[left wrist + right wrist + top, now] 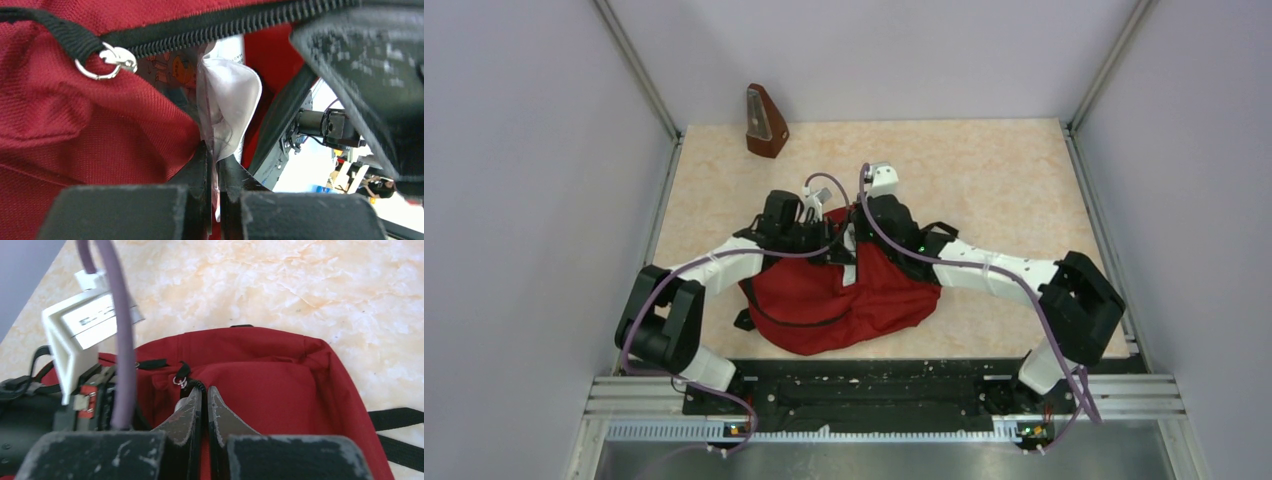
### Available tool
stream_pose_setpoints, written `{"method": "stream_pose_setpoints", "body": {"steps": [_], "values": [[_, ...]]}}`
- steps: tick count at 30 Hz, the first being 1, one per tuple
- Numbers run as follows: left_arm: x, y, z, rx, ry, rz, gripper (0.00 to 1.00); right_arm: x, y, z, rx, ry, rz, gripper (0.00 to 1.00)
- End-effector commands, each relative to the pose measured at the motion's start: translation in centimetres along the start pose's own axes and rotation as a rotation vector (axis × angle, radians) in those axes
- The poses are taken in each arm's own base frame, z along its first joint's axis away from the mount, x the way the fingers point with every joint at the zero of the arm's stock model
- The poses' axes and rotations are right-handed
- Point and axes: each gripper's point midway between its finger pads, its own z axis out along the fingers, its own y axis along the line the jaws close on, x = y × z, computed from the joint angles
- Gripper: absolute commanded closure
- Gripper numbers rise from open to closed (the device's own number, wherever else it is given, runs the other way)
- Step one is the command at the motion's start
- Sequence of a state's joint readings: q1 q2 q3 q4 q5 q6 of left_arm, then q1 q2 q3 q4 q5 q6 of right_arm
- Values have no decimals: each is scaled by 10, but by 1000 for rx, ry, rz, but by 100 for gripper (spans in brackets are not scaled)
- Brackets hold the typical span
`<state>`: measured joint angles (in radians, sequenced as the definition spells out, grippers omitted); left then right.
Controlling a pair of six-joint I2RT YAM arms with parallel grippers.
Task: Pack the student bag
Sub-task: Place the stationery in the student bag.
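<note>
The dark red student bag (844,300) lies in the middle of the table, opening toward the far side. My left gripper (819,225) is at the opening; in the left wrist view it (215,167) is shut on a clear plastic packet (227,95) that reaches into the gap under the black zipper (200,35). A silver ring pull (107,60) hangs at the zipper. My right gripper (864,238) is beside it; in the right wrist view it (202,400) is shut on the bag's (270,390) black zipper edge (197,386), holding it up.
A brown metronome (766,122) stands at the table's back left corner. The left arm's white camera mount (82,335) and purple cable (120,340) sit close to my right gripper. Black straps (400,417) trail off the bag to the right. Walls enclose the table.
</note>
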<state>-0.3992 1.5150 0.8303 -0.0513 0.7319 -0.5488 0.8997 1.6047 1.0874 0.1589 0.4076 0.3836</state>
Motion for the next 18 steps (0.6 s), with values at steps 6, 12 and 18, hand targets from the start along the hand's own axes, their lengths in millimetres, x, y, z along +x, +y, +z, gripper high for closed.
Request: {"method": "stream_pose_setpoints", "body": {"steps": [6,12,18], "values": [[-6,3,16,-23,-125,-100,100,-44,38,-31,-91,-152,185,100],[-31,-20,12,44,-295,-107,100,-27,41,-34,-81,-123,216,100],[-44,-39,12,66,-392,-79,100,-20,42,-37,-81,-112,212,100]]}}
